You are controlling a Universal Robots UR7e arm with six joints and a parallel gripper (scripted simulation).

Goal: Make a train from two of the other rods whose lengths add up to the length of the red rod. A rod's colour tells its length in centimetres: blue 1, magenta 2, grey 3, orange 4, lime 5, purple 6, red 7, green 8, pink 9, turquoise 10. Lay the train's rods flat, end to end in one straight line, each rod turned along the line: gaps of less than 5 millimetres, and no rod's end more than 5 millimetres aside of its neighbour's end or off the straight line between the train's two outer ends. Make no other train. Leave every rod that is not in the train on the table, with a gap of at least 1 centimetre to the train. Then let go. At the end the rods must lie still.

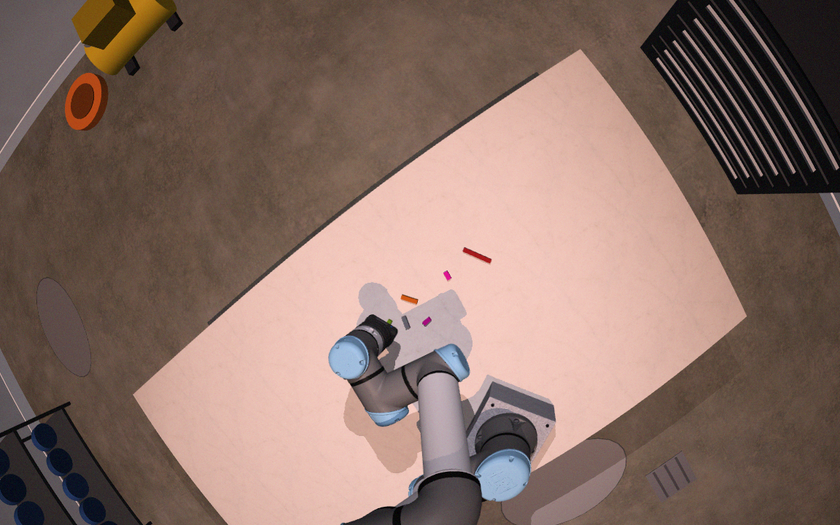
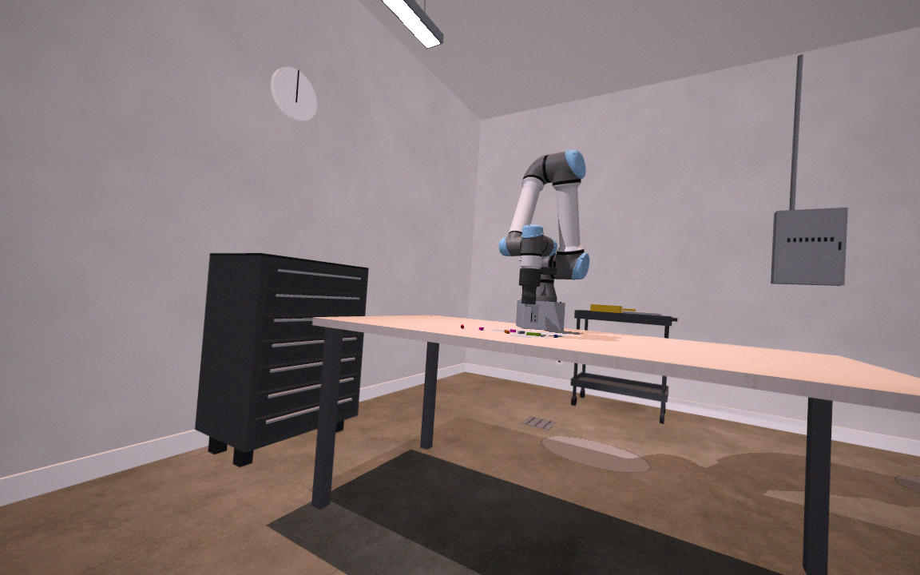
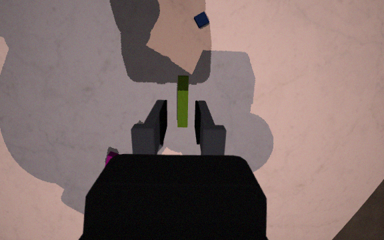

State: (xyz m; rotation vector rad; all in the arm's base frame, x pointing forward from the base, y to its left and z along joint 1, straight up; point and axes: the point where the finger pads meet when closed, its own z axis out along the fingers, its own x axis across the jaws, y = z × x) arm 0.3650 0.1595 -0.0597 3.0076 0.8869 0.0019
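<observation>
The lime rod (image 3: 183,101) lies flat on the table, seen as a small tip in the overhead view (image 1: 389,320). My gripper (image 3: 181,113) is open and hangs over it; the fingers stand on either side of the rod's near half with a gap on each side. The gripper also shows in the overhead view (image 1: 380,329). The red rod (image 1: 476,255) lies further out. One magenta rod (image 1: 447,275) lies near the red rod, and another (image 1: 426,321) lies by the grey rod (image 1: 405,321). The orange rod (image 1: 408,299) lies between them. A blue rod (image 3: 201,19) lies beyond the lime rod.
The robot base (image 1: 511,418) stands at the table's near edge, and the arm (image 1: 439,418) reaches over that side. A black drawer cabinet (image 2: 281,343) and a small cart (image 2: 620,350) stand off the table.
</observation>
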